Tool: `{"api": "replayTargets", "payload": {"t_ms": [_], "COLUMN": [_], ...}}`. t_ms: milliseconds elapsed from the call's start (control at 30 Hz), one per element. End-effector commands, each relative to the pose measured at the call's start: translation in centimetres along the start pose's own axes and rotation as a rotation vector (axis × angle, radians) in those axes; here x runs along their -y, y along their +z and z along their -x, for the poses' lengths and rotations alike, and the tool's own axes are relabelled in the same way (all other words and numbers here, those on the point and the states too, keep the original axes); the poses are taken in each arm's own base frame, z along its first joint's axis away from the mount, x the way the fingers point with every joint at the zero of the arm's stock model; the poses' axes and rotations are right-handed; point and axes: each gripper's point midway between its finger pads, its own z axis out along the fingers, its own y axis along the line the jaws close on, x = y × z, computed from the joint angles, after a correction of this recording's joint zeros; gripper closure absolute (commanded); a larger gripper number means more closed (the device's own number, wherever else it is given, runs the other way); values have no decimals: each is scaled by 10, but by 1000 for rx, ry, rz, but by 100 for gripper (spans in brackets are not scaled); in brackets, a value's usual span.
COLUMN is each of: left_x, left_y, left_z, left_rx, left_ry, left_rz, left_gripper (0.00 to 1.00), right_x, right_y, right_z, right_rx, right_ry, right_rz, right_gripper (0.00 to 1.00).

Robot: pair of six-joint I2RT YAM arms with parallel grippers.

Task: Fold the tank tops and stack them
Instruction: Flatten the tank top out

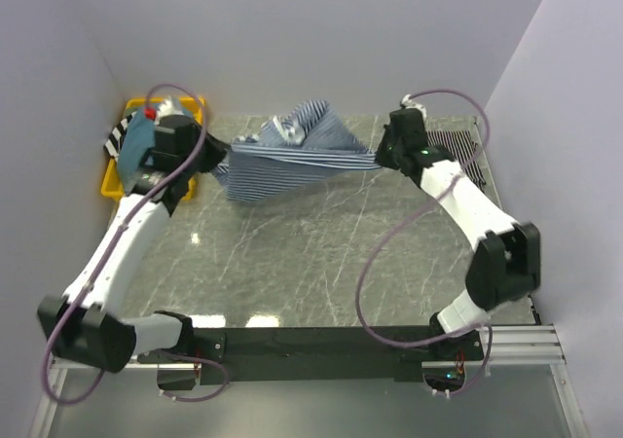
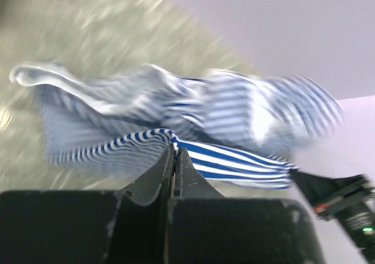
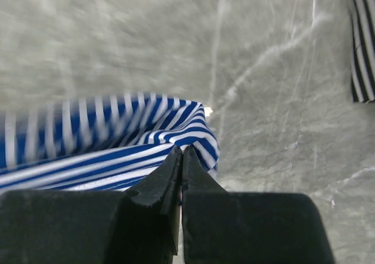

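Left fingertips: my black two-finger left gripper (image 2: 174, 152) is pressed together on a fold of the soft blue-and-white striped fabric tank top (image 2: 234, 158), and the cloth emerges right at the tips.
Right fingertips: my right gripper (image 3: 181, 151) is likewise clamped together, pinching a rolled edge of the same garment, which bulges out to the left of the tips.
Striped tank top, overhead view: it hangs stretched between my two grippers above the far half of the grey marble-patterned table (image 1: 292, 263). It is bunched upward in the middle and its lower left part droops toward the surface; whether it touches I cannot tell.
Black top with thin white stripes (image 1: 465, 148): lies on the table at the far right, behind my right arm, apart from the held garment.
Yellow plastic bin (image 1: 110, 181): sits at the far left corner, beside my left wrist. Teal fabric (image 1: 136, 146) and a black-and-white striped piece (image 1: 118, 134) show inside it.
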Motion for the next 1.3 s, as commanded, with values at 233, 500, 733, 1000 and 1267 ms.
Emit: {"api": "replayTargets", "payload": {"t_ms": [233, 500, 733, 1000, 1267], "left_x": [45, 76, 105, 154, 198], "left_y": [-63, -111, -110, -87, -9], "left_z": [82, 108, 143, 200, 247], "left_rx": [152, 232, 322, 448, 484], "left_ry": [46, 33, -37, -125, -99], "left_rz": [-113, -217, -280, -398, -532], "left_gripper": [99, 99, 99, 99, 99], "right_x": [2, 0, -25, -51, -84], "right_y": [-90, -169, -234, -233, -195], "right_z": [54, 97, 158, 233, 307], "right_rx": [141, 327, 566, 758, 866], "right_ry": [-35, 25, 135, 133, 105], "right_rz": [38, 95, 248, 277, 337], "right_gripper": [100, 100, 100, 100, 100]}}
